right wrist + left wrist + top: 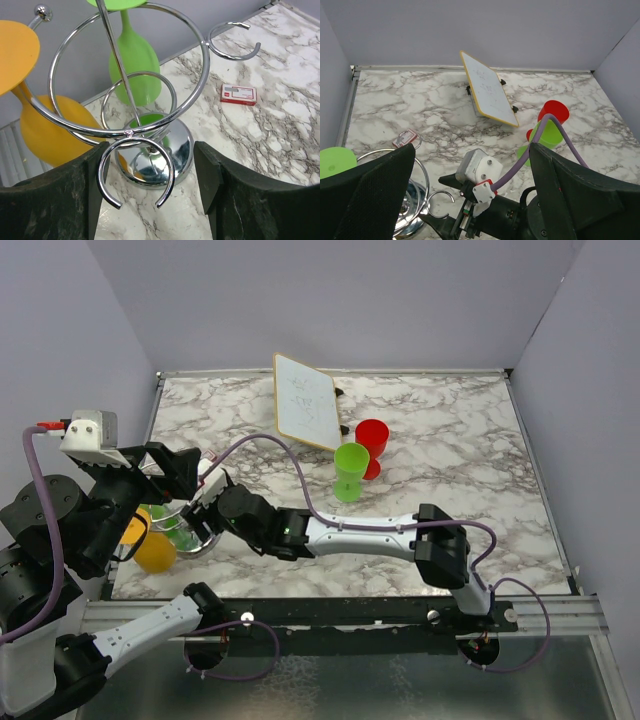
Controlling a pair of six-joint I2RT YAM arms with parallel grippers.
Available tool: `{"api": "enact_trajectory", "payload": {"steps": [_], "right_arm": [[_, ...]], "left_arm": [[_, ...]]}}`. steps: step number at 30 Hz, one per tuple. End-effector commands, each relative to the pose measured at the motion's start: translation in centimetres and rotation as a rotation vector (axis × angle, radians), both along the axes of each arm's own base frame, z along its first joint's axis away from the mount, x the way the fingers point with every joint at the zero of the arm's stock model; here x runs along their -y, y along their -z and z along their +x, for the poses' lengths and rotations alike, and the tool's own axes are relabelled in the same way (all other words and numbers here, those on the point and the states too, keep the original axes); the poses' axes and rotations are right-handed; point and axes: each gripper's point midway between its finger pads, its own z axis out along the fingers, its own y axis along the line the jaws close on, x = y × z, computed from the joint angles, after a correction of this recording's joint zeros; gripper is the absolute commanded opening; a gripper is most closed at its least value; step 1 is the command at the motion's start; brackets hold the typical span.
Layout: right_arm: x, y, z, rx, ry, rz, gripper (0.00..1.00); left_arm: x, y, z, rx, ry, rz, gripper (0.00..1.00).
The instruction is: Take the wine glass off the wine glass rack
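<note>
Reaching across the marble table [280, 125], the right gripper [150, 150] hovers close in front of the chrome wine glass rack [175, 150], its two fingers spread wide to either side of one empty wire hook and gripping nothing. The left gripper [471, 150] hangs above the rack near the table's left edge, its jaws even wider apart and empty.

Two glasses hang upside down from the rack's wire rings: a green wine glass [135, 60] behind the central stem and an orange wine glass [50, 125] to its left in the right wrist view. Neither is touched by a finger.

Well apart from the rack, a second green glass [350, 470] and a red glass [373, 440] stand beside a tilted white board [305, 400]. A small staple box [239, 94] lies near the rack's base.

The removal looks not yet begun: a grasp, an unhooking and a set-down all remain.
</note>
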Motion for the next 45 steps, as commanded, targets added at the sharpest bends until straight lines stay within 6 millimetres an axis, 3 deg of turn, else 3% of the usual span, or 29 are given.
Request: {"api": "enact_trajectory", "payload": {"steps": [1,32,35,36,38,45], "right_arm": [[1.8,-2.3,2.3,0.035,0.072,0.032,0.67],[4.3,-2.0,8.1,0.074,0.083,0.038,0.68],[4.2,-2.1,8.0,0.086,0.067,0.037,0.69],[4.7,-2.1,9.2,0.092,0.083,0.034,0.69],[4.9,-2.1,9.7,0.1,0.086,0.031,0.69],[6.0,-3.4,9.2,0.102,0.08,0.027,0.74]], "left_arm": [[0.3,-0.2,0.2,0.002,0.006,-0.009,0.99],[1.0,-0.4,0.4,0.001,0.024,-0.013,0.99],[1.0,-0.4,0.4,0.001,0.024,-0.016,0.99],[1.0,-0.4,0.4,0.001,0.024,-0.017,0.99],[1.0,-0.3,0.4,-0.001,0.024,-0.016,0.99],[1.2,-0.1,0.5,-0.007,0.027,-0.013,0.99]]}}
